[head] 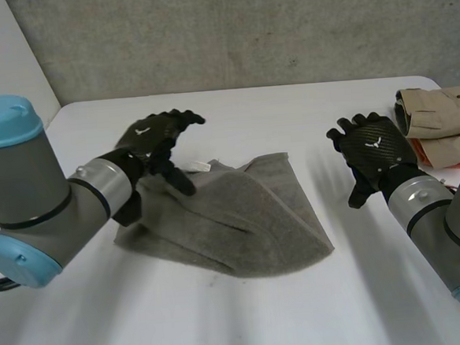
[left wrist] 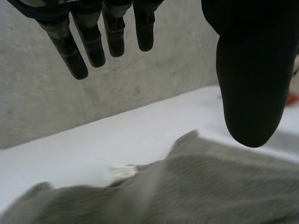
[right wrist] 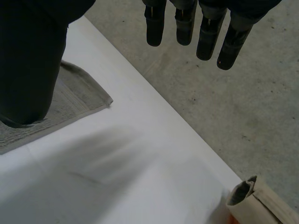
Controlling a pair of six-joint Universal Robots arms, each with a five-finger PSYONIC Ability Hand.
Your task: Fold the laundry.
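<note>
Two hands hover spread and empty above the white surface [head: 289,109]: the left hand [head: 153,138] over the rumpled grey towel's [head: 241,219] far-left edge, the right hand [head: 371,151] beside it, likely poised to grasp corners. A beige garment [head: 439,114] lies apart.

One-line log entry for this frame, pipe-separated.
step: fold laundry | grey towel: rumpled on table | left hand: open, above towel's left part | right hand: open, over bare table | beige garment: far right, untouched
</note>
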